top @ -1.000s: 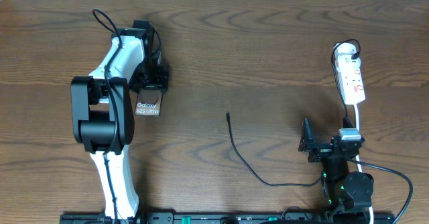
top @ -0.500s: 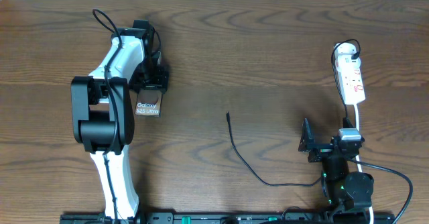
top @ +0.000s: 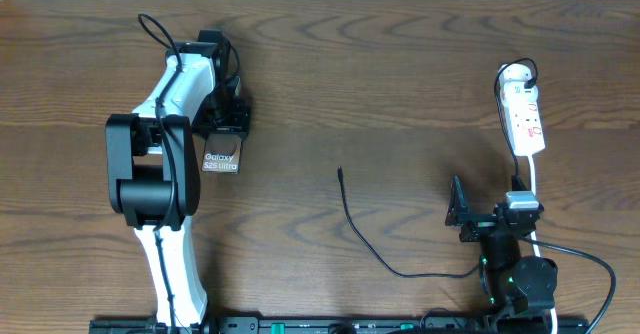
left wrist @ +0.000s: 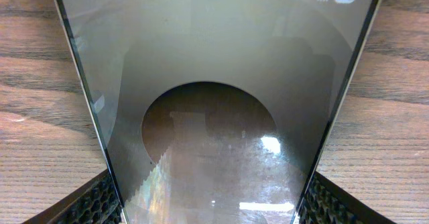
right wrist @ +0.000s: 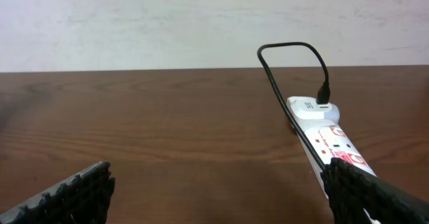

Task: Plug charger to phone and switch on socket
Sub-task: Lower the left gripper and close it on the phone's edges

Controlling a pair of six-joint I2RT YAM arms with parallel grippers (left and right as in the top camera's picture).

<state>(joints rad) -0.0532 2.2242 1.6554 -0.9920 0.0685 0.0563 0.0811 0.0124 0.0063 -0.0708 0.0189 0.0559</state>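
Note:
The phone (top: 220, 161) lies flat on the wooden table at the left, lettering up. In the left wrist view the phone (left wrist: 214, 117) fills the frame. My left gripper (top: 222, 142) reaches over its far end, and both pads (left wrist: 90, 204) press the phone's long edges. The charger (top: 365, 239) trails across the table's middle, its free plug tip (top: 340, 171) lying loose and far from the phone. Its other end (right wrist: 324, 95) is plugged into the socket (top: 524, 114) at the right. My right gripper (top: 488, 206) stands open and empty just in front of the socket (right wrist: 328, 140).
The socket's thick white cord (top: 533, 179) runs back past the right arm. A pale wall (right wrist: 201, 23) stands behind the table's far edge. Bare wood lies between the two arms.
Nothing has visibly moved in the overhead view; both arms, the phone and the cable stay where they were.

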